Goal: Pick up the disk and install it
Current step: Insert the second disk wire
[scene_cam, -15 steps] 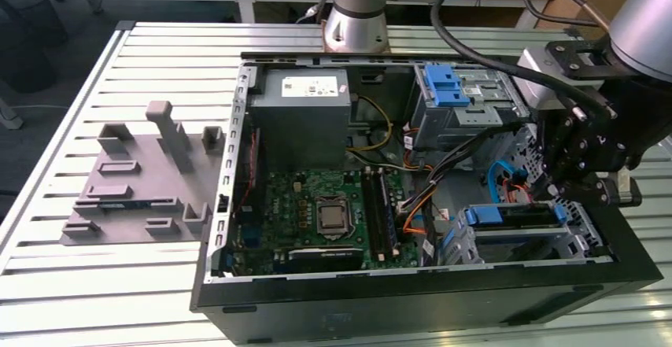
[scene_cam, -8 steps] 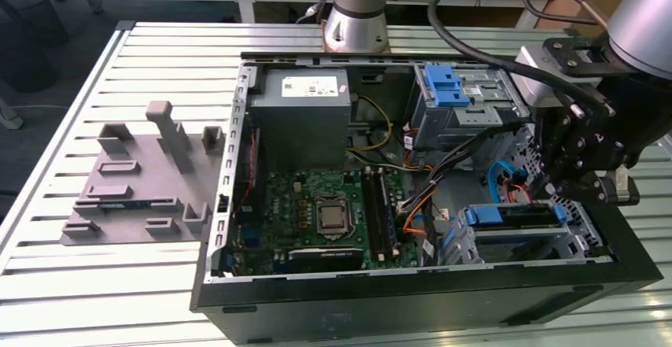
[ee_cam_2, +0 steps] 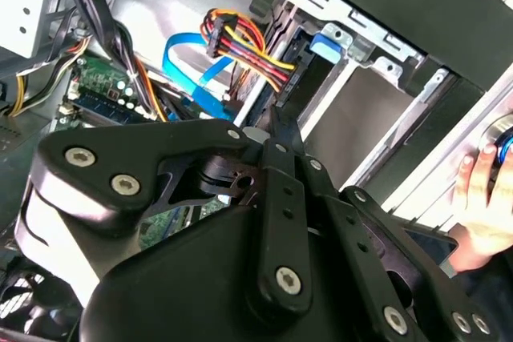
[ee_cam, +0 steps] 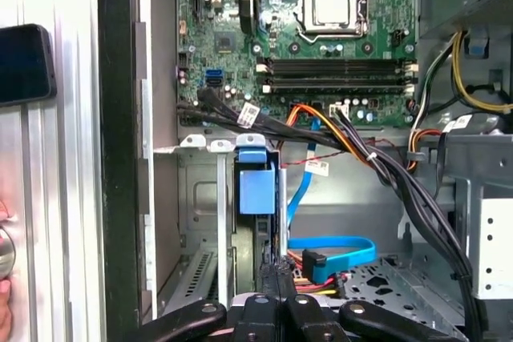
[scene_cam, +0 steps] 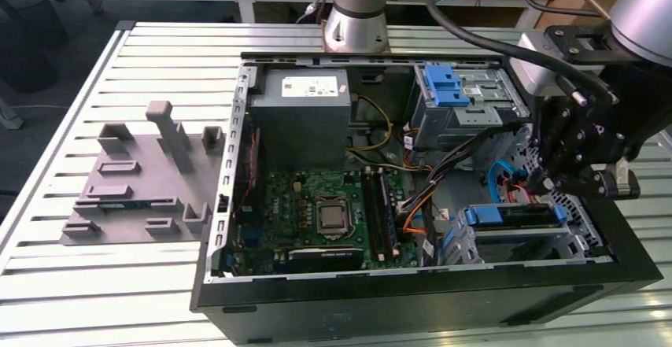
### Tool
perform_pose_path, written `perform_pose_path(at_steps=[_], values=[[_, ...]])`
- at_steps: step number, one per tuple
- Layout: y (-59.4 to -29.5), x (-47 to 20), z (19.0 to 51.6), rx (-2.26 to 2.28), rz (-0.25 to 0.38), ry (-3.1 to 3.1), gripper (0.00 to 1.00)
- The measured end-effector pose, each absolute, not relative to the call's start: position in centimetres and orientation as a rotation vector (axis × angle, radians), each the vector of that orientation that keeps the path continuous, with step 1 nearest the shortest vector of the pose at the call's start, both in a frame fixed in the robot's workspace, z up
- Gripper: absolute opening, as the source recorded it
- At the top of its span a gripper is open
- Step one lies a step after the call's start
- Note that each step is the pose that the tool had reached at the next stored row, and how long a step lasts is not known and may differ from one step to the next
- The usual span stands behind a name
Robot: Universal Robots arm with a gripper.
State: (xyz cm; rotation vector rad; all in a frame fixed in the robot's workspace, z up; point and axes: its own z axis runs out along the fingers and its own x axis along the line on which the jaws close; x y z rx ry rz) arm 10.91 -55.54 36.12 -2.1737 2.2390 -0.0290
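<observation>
Exterior view: my gripper [scene_cam: 584, 180], fingers pressed together, hovers above the disk [scene_cam: 511, 215] seated in its bay; installation looks near done.

Green motherboard [scene_cam: 326, 209], blue latch [scene_cam: 445, 86], grey box [scene_cam: 302, 119], black claw [scene_cam: 575, 175].

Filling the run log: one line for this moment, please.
stage: install | gripper: jaws shut, over drive bay | blue-framed silver disk: seated in bay | open black computer case: on slatted table
</observation>
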Motion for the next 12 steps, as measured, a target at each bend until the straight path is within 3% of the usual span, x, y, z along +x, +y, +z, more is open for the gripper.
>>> perform_pose_path(at_steps=[12], values=[[-55.04,9.97,36.63,-2.174,-0.016,2.239,0.11]])
